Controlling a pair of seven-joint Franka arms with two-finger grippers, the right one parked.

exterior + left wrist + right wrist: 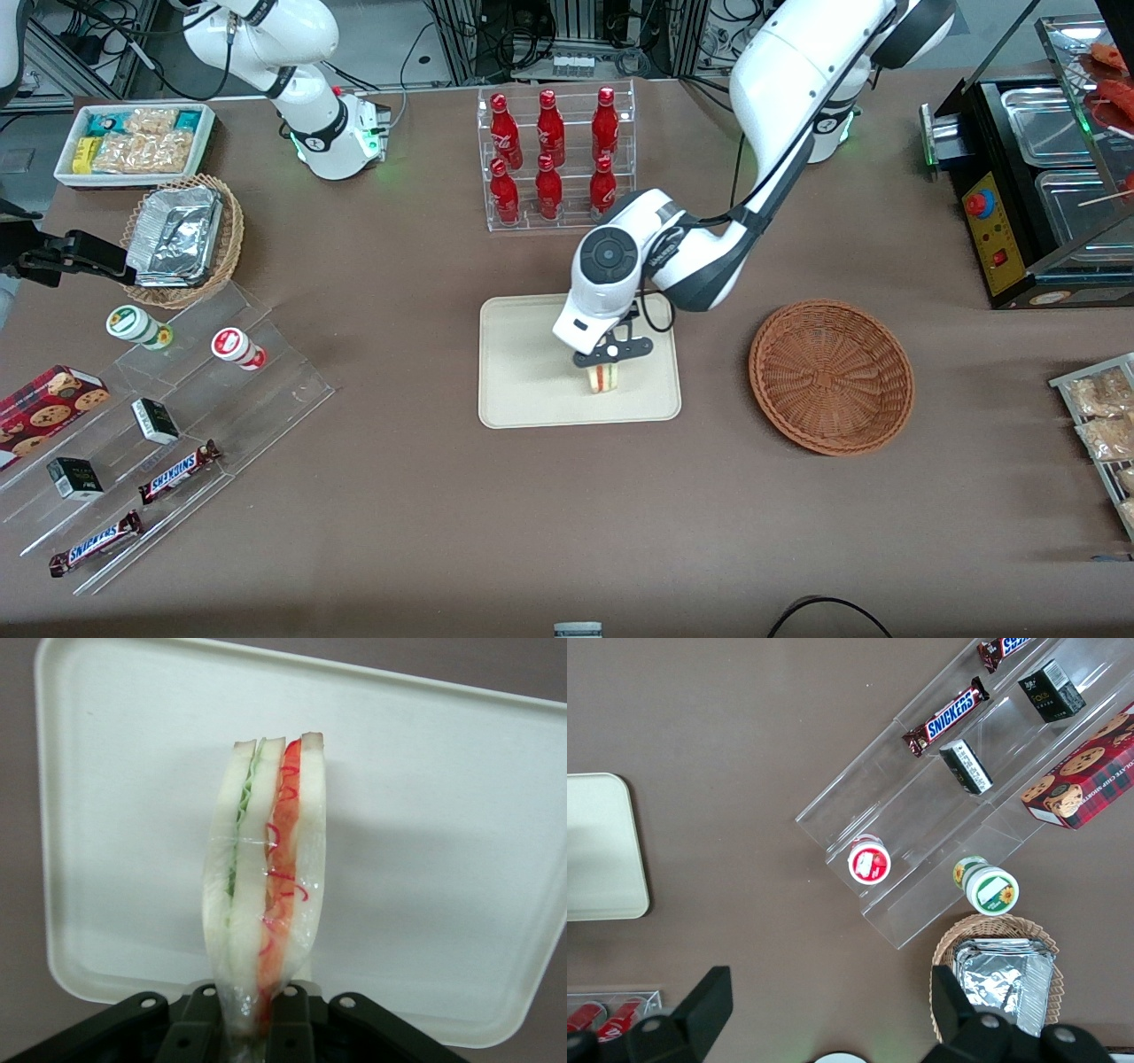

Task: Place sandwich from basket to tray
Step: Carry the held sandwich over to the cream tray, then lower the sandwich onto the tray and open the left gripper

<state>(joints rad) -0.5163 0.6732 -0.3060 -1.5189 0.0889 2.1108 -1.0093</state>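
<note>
The sandwich, a wrapped wedge of pale bread with a red and green filling stripe, hangs over the cream tray, close to its surface. My left gripper is shut on the sandwich's narrow end, with the black fingers pressed on both sides. In the left wrist view the tray fills the background. The reddish-brown basket stands empty beside the tray, toward the working arm's end of the table.
A clear rack of red bottles stands farther from the front camera than the tray. Toward the parked arm's end are a tan wicker basket with foil containers, a white bin of snacks and an acrylic stand with candy bars. A black appliance sits at the working arm's end.
</note>
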